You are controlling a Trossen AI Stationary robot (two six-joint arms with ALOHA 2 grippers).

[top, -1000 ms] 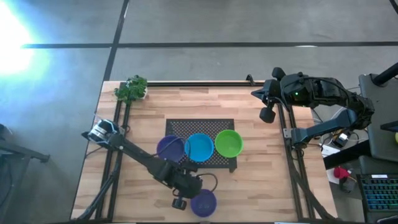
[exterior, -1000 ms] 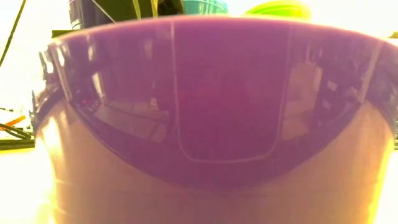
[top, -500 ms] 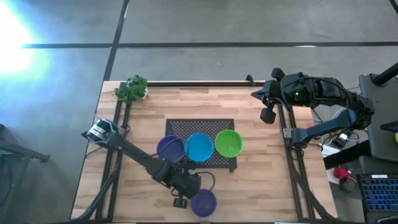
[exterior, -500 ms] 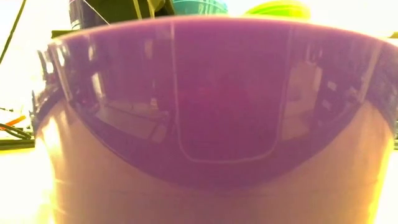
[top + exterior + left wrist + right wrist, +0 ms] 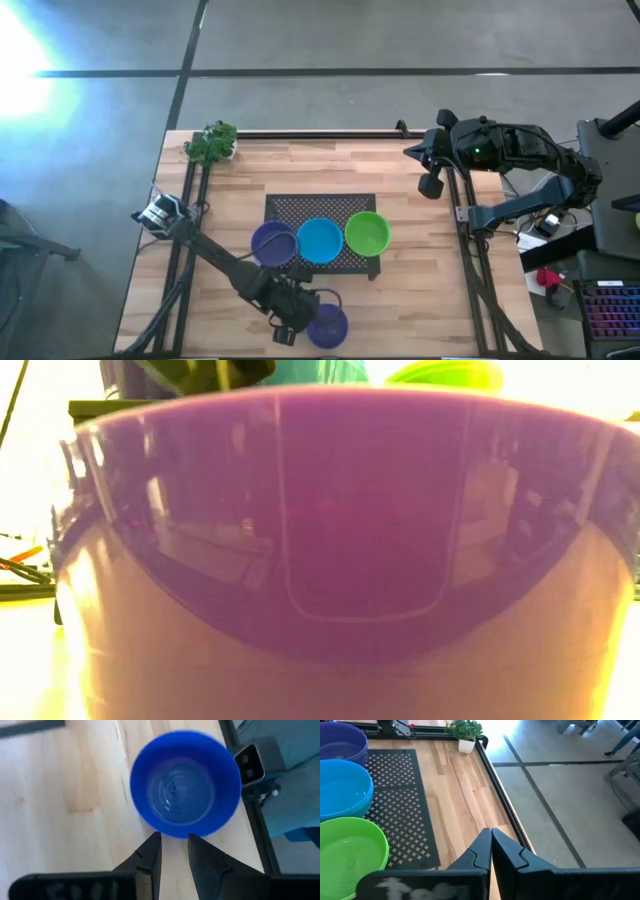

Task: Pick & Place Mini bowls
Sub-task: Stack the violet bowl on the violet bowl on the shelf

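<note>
Most of the low view behind a purple bowl (image 5: 350, 560) close against the lens.

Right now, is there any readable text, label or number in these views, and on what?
None can be read.
Left end effector: pale marks on its dark body, too blurred to read.
Right end effector: pale marks likewise too blurred.
The mini bowls and mat show no writing.

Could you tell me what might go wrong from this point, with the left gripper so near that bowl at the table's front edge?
1. The loose purple bowl sits at the table's front edge; the left gripper, slightly open just short of its rim, could nudge it off.
2. The narrow finger gap may miss the rim and push the bowl instead.

The right gripper waits shut at the far right.
</note>
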